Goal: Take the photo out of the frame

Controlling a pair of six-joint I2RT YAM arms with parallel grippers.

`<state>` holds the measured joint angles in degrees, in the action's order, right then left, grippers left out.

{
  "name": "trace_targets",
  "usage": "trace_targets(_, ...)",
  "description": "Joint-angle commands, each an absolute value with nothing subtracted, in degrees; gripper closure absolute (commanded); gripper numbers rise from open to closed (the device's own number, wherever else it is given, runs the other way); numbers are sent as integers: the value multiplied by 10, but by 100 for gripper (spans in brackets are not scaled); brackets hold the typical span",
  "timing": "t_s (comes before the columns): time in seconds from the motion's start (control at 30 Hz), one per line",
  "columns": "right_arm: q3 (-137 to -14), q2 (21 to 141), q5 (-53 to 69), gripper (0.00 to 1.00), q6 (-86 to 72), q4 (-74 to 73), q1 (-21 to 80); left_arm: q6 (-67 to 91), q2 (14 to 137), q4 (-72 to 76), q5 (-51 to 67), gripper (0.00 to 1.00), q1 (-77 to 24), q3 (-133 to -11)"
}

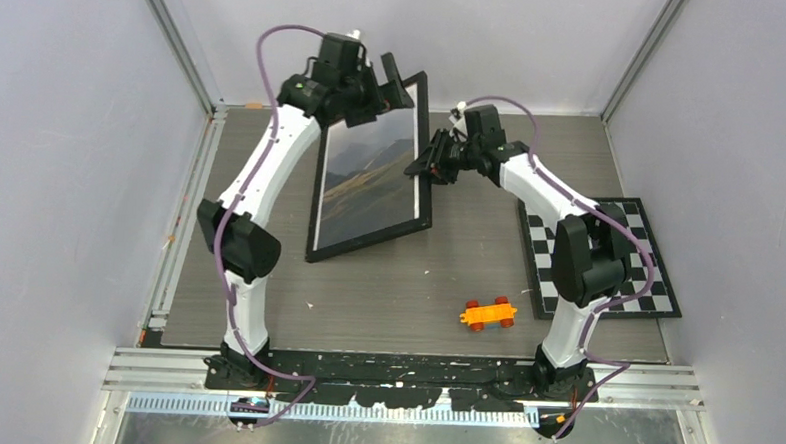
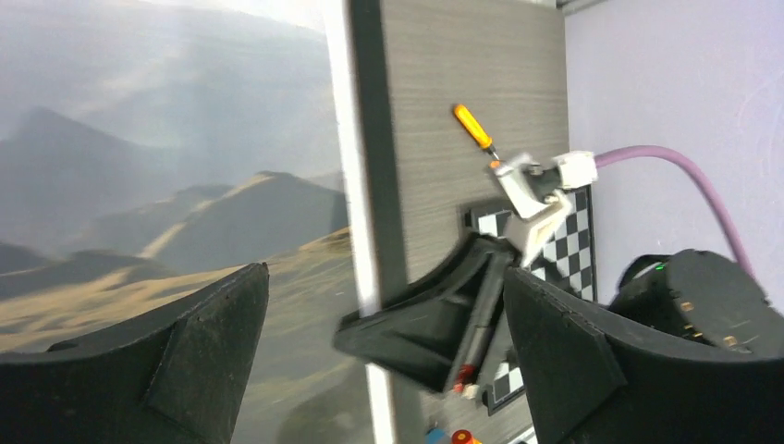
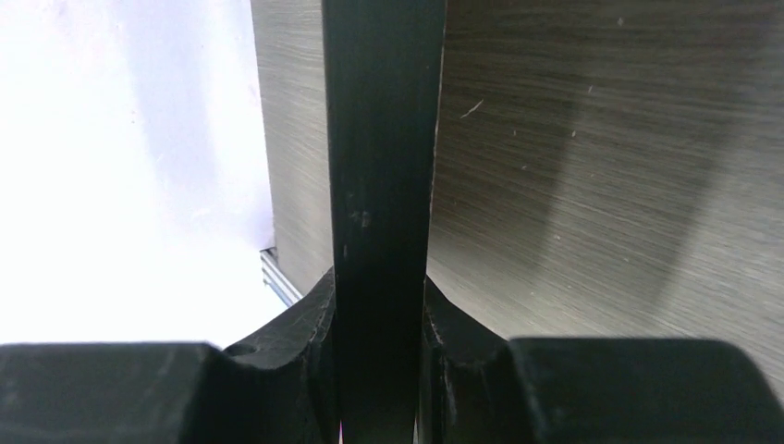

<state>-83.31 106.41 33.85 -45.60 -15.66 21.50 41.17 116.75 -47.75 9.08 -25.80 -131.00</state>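
Where the top view starts your list, the frame (image 1: pixel 368 243) stands on its near edge on the table (image 1: pixel 396 292), tipped back, glass side toward the camera. The photo (image 1: pixel 366 176) sits inside the frame, a thin white edge showing along its sides.

- Left arm: it rises along the frame's left side, elbow bent, with the wrist turned over the frame's far top corner. The left gripper (image 1: pixel 387 87) has its fingers spread wide and clasps nothing.
- Right arm: elbow raised, forearm reaching in from the frame's right. The right gripper (image 1: pixel 427 163) is clamped around the middle of the frame's right bar.
- Orange toy cart (image 1: pixel 488 313): nearer than the frame and to its right, well apart.
- Checkerboard mat (image 1: pixel 647 283): flat, to the frame's right, partly hidden by the right arm.

Left wrist view:
- The left gripper (image 2: pixel 384 282) has its fingers (image 2: pixel 185 361) far apart.
- The photo (image 2: pixel 166 185) fills the left of the view.
- The frame (image 2: pixel 370 139) runs up through the gap between the fingers.
- The right gripper (image 2: pixel 444 324) pinches that bar.
- Beyond the frame you see the checkerboard mat (image 2: pixel 573 240) and a blurred orange item.

Right wrist view:
- The frame (image 3: pixel 381 139) stands between the right gripper (image 3: pixel 379 287) pads and touches both.
- The table (image 3: pixel 601 166) lies behind it.
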Motion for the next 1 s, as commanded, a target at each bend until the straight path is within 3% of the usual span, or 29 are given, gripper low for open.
trace_targets(0.0,-933,998,262,99,-349,-286,205,377,1101,-475,86,0,-210,-1274)
trace_targets(0.67,-1266,1025,33,99,-87,-598,205,391,952,-480,125,0,-52,-1048)
trace_targets(0.97,-1339,1041,-99,99,46,-613,263,421,898,-406,152,0,-11,-941)
